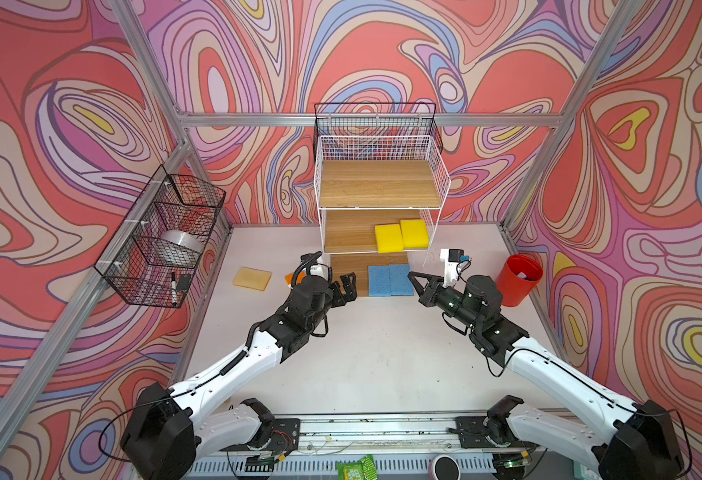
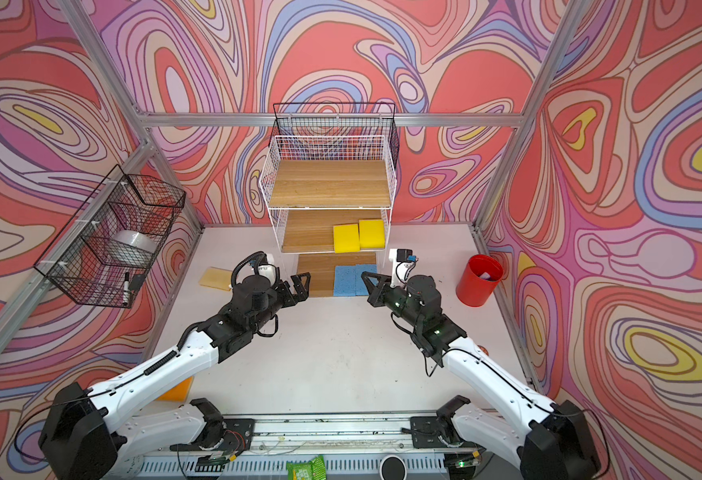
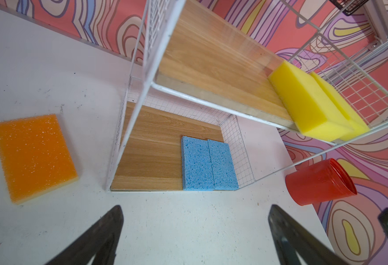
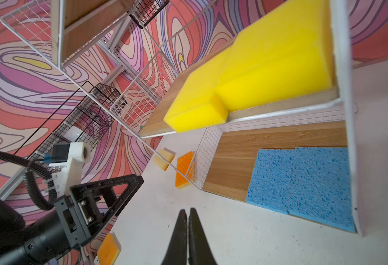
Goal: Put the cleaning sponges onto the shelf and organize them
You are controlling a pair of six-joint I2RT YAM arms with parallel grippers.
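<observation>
Baskets of black wire hang on the left wall, with a roll of clear tape in one compartment and a marker in the nearest one. On the white table beside them a sponge lies pale tan side up, well left of the shelf. An orange sponge lies flat, orange face up, near the shelf's left wire side but apart from it. In both top views the left arm hides most of it. A third orange sponge sits at the table's front left, largely covered by that arm in a top view.

The left gripper hangs over the table in front of the shelf's left half, its jaws spread wide and holding nothing.

The shelf, a white wire rack with three wood boards, stands at the back middle of the table. Two yellow sponges sit side by side and touching on the right part of the middle board, and the left one pokes past the board's front edge. Two blue sponges lie flat and touching on the right part of the bottom board, with the right one against the wire side.

The right gripper hovers over the table just in front of the blue sponges, its jaws pressed together with nothing between them.

A red cup stands on the table to the right of the shelf, near the right wall.
</observation>
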